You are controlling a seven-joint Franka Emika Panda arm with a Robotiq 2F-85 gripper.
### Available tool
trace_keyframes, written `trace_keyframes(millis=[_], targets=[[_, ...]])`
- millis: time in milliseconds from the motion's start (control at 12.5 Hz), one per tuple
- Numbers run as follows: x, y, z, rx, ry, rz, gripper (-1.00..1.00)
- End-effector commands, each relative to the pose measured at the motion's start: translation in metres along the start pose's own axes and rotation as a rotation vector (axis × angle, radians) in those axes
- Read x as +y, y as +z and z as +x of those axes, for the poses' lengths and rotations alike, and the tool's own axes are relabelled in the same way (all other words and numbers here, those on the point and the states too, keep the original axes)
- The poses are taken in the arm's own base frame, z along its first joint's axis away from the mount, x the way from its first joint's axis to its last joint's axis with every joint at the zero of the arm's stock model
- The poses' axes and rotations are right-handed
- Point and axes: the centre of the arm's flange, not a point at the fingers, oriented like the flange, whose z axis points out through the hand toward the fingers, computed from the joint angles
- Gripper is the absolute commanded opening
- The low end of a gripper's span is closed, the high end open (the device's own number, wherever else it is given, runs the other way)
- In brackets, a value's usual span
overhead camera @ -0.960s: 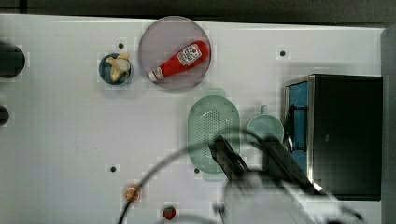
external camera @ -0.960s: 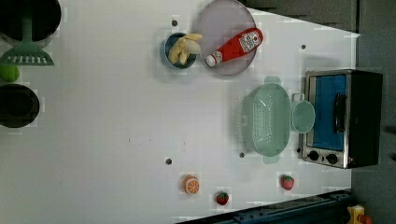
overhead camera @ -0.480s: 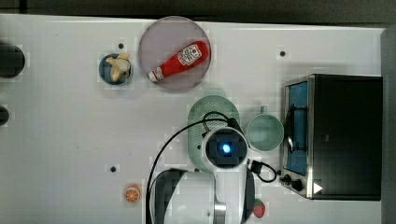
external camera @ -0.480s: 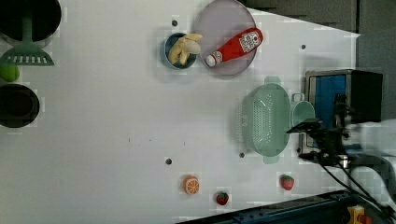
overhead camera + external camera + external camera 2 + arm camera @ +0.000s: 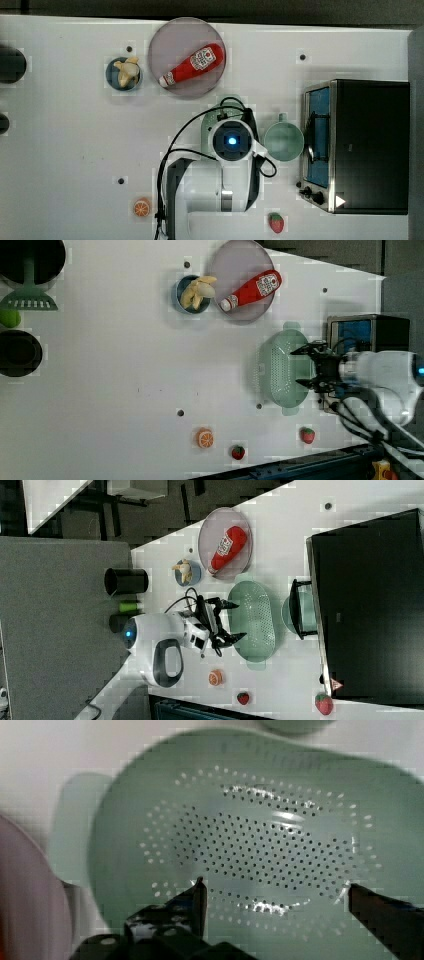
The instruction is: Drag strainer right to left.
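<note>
Overhead, in the left view from left to right: a small blue bowl of banana (image 5: 194, 292) and a grey round plate (image 5: 243, 280) carrying a red plastic ketchup bottle (image 5: 251, 289) lie well up and left of the pincer; an orange slice (image 5: 204, 438) sits down-left of it. The pale mint-green oval plastic strainer (image 5: 281, 369) rests on the white table (image 5: 110, 390) directly at the fingertips, untouched. The black pincer (image 5: 303, 367) hangs above the strainer's middle, fingers spread wide, grasping nothing. Beyond it stands a black toaster oven (image 5: 372, 331).
</note>
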Motion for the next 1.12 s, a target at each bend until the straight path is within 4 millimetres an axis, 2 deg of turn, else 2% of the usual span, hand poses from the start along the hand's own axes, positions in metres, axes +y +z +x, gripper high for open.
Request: trace_keyframes(millis=[80, 320, 560, 1120], targets=[[0.002, 0.034, -0.004, -0.004, 0.087, 0.03, 1.0], [0.001, 0.068, -0.014, -0.008, 0.137, 0.04, 1.0], [0.002, 0.086, -0.026, -0.012, 0.148, 0.025, 1.0], [-0.006, 0.087, -0.061, -0.024, 0.134, 0.033, 1.0]])
